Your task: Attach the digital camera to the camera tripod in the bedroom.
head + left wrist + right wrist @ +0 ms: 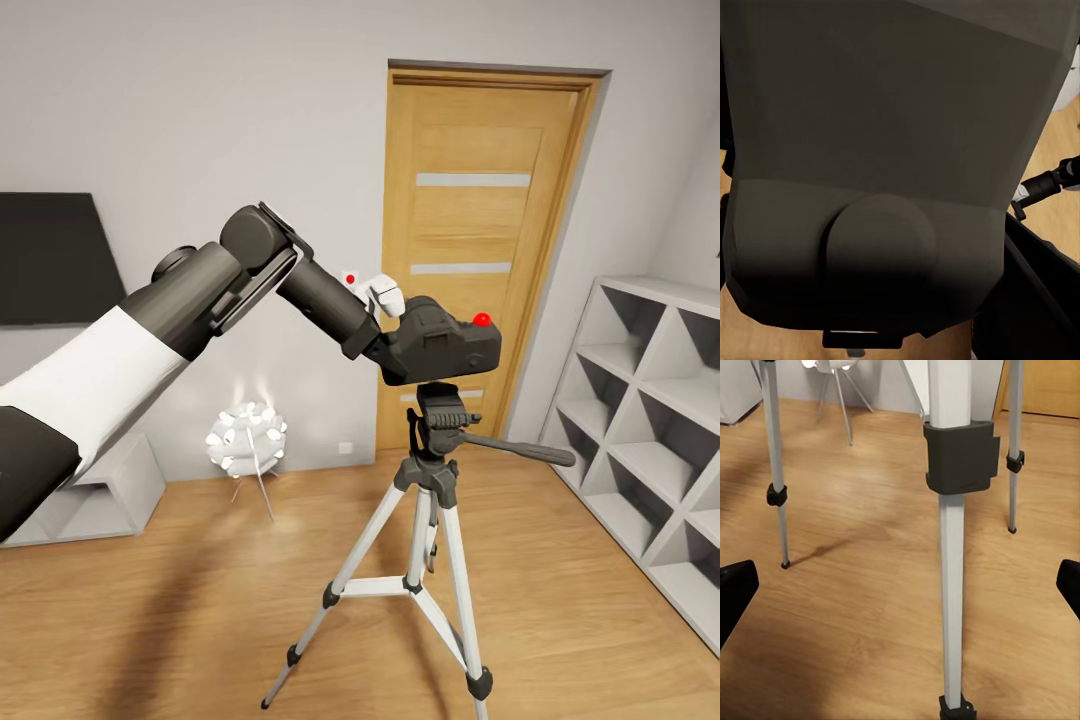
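Black camera (445,345) sits at the top of the tripod (425,520) in the head view, its underside touching or almost touching the dark head; we cannot tell from this angle whether it is seated. Our left gripper (392,352) is at the camera's left end and seems to grip the body, though the fingers are hidden behind it. The red button points up and the body looks level. The pan handle juts toward the grey shelving (650,410). The tripod stands on the plank floor (150,600) before the wooden door (480,220), with the white lamp (246,437) well apart on its left.

Left wrist view: the dark camera body (885,165) lies right against the lens, with a round boss low on it. At one edge we see a bit of floor and the black handle tip (1050,180). We judge the hold firm, but contact with the head is not visible.

Right wrist view: the right gripper (900,585) is spread wide and carries nothing, its dark fingertips (735,589) at the picture's two edges. A silver leg (951,555) with a black clamp stands between them, untouched.

Status, as we judge it: transport done, camera placed over the mount. Left: confirm attachment, then release.
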{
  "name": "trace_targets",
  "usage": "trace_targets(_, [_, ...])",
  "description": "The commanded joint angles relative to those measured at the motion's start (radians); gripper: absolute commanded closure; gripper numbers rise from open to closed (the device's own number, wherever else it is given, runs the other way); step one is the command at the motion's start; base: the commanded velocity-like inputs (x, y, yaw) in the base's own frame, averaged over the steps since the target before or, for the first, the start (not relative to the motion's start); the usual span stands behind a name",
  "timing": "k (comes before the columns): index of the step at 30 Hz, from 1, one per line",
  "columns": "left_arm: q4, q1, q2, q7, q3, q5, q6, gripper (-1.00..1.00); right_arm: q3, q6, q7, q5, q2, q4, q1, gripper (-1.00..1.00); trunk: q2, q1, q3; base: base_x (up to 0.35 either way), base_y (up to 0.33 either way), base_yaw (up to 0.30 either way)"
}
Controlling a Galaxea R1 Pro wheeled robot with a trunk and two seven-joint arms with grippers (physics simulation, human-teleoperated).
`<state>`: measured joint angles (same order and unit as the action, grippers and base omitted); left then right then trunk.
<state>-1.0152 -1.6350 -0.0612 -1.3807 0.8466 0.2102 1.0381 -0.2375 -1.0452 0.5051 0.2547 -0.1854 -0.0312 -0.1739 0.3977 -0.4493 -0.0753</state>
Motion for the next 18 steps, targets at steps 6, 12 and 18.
trace_targets(6, [0.007, -0.002, 0.016, 0.0, 0.006, 0.003, 0.009, 1.0, -0.006, -0.002, 0.006, 0.011, 0.0, 0.0, -0.001, -1.0, 0.002, -0.001, -0.002, 0.0, 0.0, 0.0])
trace_targets(12, [0.008, -0.001, 0.023, 0.0, 0.007, 0.003, 0.009, 1.0, -0.006, -0.002, 0.007, 0.011, 0.0, 0.0, -0.001, -1.0, 0.002, -0.001, -0.002, 0.0, 0.0, 0.0])
trace_targets(18, [0.009, 0.0, 0.028, 0.0, 0.008, 0.003, 0.009, 1.0, -0.005, -0.002, 0.007, 0.011, 0.0, -0.002, -0.001, -1.0, 0.002, -0.001, -0.002, 0.0, 0.0, 0.0])
